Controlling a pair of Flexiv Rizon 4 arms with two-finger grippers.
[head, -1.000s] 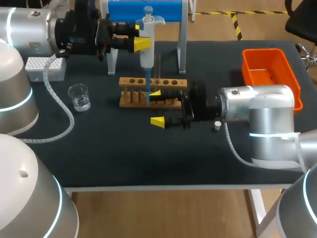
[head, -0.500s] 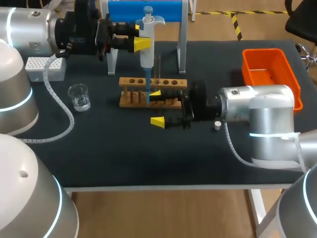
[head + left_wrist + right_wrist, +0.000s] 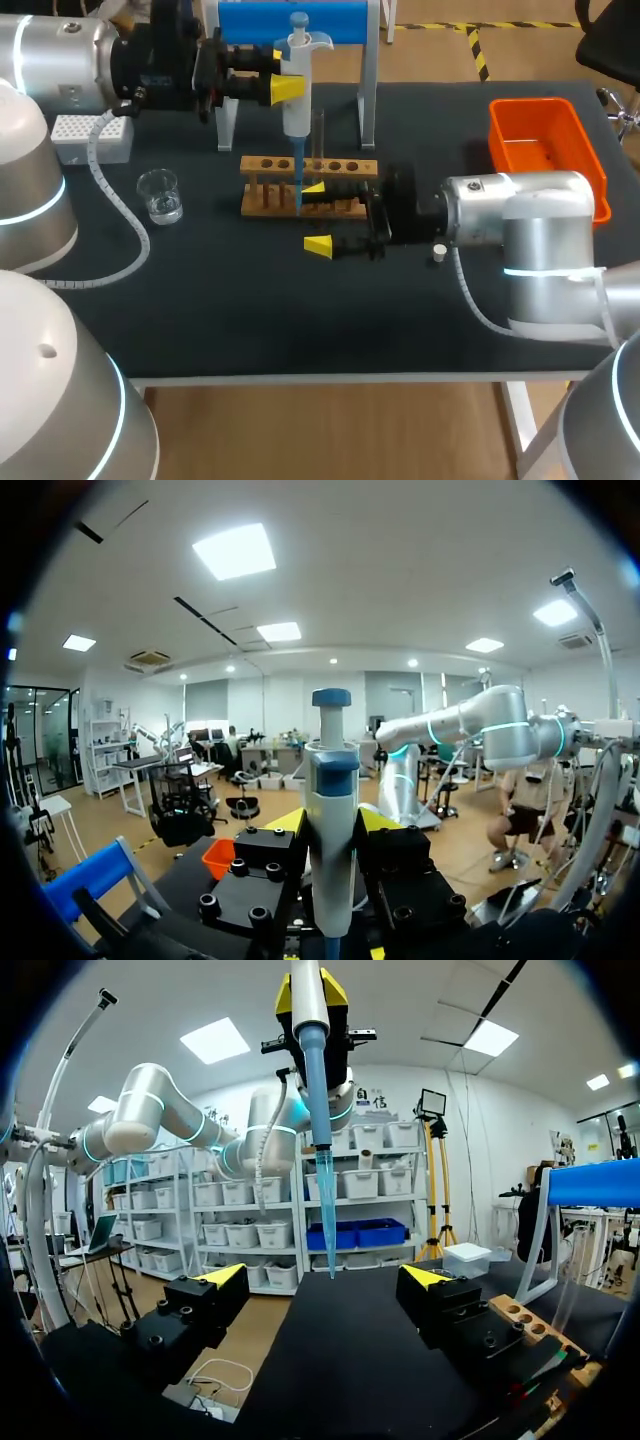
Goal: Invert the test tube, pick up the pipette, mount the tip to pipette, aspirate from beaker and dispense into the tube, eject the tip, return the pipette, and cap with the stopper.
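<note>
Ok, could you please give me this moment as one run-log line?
left gripper: shut on pipette | blue tip: mounted, by wooden rack | right gripper: open, by rack | stopper: on table

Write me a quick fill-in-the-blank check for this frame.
The left gripper is shut on the ___.
The mounted tip is coloured ___.
The right gripper has its fingers ___.
Missing words: pipette; blue; open.
</note>
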